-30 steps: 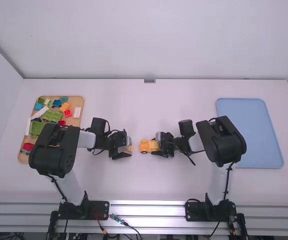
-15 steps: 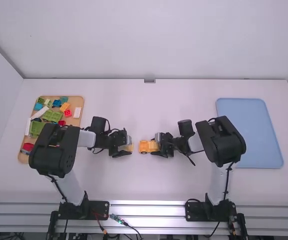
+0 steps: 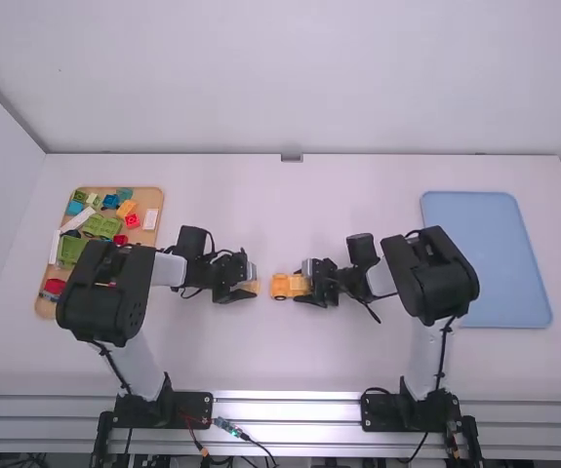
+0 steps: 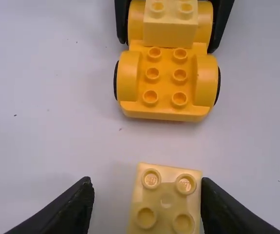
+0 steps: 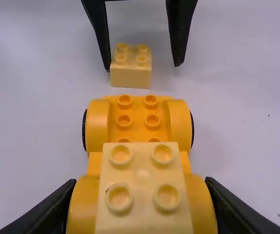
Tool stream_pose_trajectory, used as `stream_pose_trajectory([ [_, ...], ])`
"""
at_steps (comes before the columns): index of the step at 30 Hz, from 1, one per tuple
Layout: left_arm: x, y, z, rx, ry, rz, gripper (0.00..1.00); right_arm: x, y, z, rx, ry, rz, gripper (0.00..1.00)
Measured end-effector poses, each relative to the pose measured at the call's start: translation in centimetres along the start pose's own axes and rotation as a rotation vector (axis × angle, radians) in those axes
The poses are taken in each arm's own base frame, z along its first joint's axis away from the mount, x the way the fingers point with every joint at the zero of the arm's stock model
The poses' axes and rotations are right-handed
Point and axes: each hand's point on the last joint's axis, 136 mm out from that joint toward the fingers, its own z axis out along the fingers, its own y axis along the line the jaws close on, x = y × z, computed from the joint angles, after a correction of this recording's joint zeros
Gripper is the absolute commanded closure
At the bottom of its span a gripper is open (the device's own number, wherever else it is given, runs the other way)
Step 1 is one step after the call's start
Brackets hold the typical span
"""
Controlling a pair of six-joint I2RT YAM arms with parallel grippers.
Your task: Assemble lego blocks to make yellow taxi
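My left gripper (image 3: 247, 283) is low over the table left of centre, around a loose pale yellow block (image 3: 252, 288). In its wrist view, the left gripper (image 4: 145, 183) is open; one finger is against or beside the pale block (image 4: 166, 201), with a gap on the other side. Facing it, my right gripper (image 3: 305, 283) holds the orange-yellow car base (image 3: 281, 285). From the right wrist, the right gripper (image 5: 141, 182) is shut on the base's near wheel covers, beneath a pale block (image 5: 143, 170) mounted on top. The base's far studs (image 5: 138, 120) are bare.
A wooden tray (image 3: 152, 234) with several coloured blocks lies at the left, partly under the left arm. On the right is a blue tray (image 3: 487, 258), partly behind the right arm. A short gap separates the loose block from the car base.
The left gripper's near finger has shifted slightly up the high view, away from the camera. The right gripper and car base look almost unmoved.
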Motion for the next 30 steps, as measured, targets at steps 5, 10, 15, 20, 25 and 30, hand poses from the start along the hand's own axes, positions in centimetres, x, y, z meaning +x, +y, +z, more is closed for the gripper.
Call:
stream_pose_trajectory([
  [5, 0.03, -0.09, 0.0, 0.003, 0.001, -0.004, 0.48, 0.01, 0.0, 0.0, 0.0, 0.0, 0.0, 0.48],
  [10, 0.34, -0.48, -0.01, 0.016, 0.015, -0.022, 0.5, 0.01, 0.0, 0.0, 0.0, 0.0, -0.001, 0.48],
  [15, 0.56, -0.39, -0.02, 0.011, 0.028, -0.021, 0.53, 0.02, -0.01, -0.01, 0.0, 0.0, 0.0, 0.48],
  [20, 0.6, -0.32, -0.02, 0.008, 0.031, -0.019, 0.57, 0.01, -0.01, -0.01, 0.0, 0.0, 0.0, 0.48],
  [25, 0.58, -0.25, -0.02, 0.005, 0.03, -0.017, 0.64, 0.04, -0.01, -0.02, 0.001, 0.001, 0.001, 0.48],
  [30, 0.6, -0.3, -0.02, 0.007, 0.031, -0.019, 0.66, 0.04, 0.01, -0.03, 0.0, 0.001, 0.003, 0.48],
])
